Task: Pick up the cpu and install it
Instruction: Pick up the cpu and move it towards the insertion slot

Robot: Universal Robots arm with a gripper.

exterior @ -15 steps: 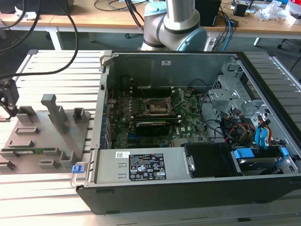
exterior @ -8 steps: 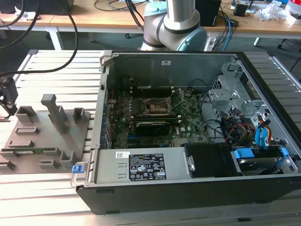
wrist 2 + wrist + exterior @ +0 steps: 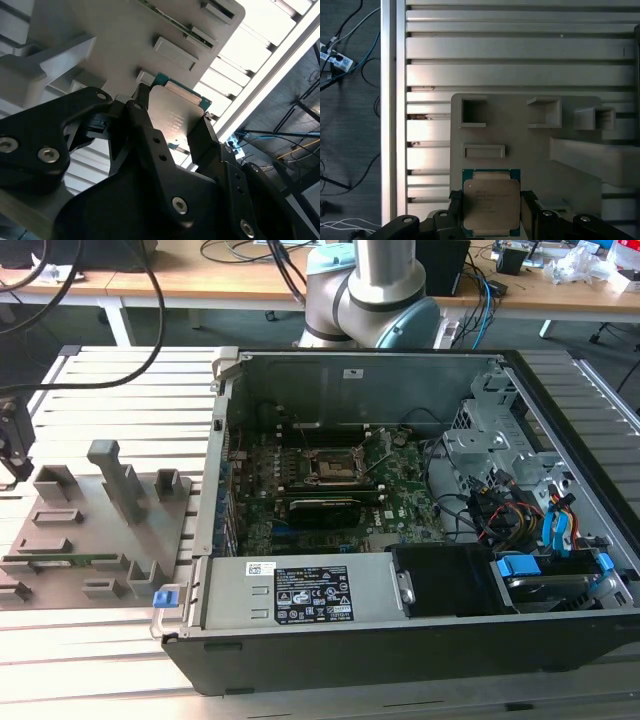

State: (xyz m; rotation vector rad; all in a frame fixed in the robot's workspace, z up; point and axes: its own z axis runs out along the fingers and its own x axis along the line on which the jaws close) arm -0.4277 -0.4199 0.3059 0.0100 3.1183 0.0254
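Note:
The cpu (image 3: 491, 206), a flat square chip with a silvery top and a teal rim, sits between my gripper's (image 3: 491, 198) black fingers (image 3: 455, 201). In both wrist views the fingers press on two opposite edges of it, so the gripper is shut on it. The second wrist view shows the cpu (image 3: 175, 117) close over the grey holder plate (image 3: 100, 30), near the plate's edge. I cannot tell whether it is lifted off the plate. In the exterior view my gripper (image 3: 12, 455) is at the far left, by the grey holder plate (image 3: 100, 530). The motherboard's socket (image 3: 335, 468) lies inside the open computer case (image 3: 420, 510).
Grey upright blocks (image 3: 118, 480) stand on the holder plate. The slatted aluminium table (image 3: 520, 50) runs under everything. The case's side wall (image 3: 215, 470) stands between the plate and the motherboard. Cables and drive bays (image 3: 530, 520) fill the case on the exterior view's right.

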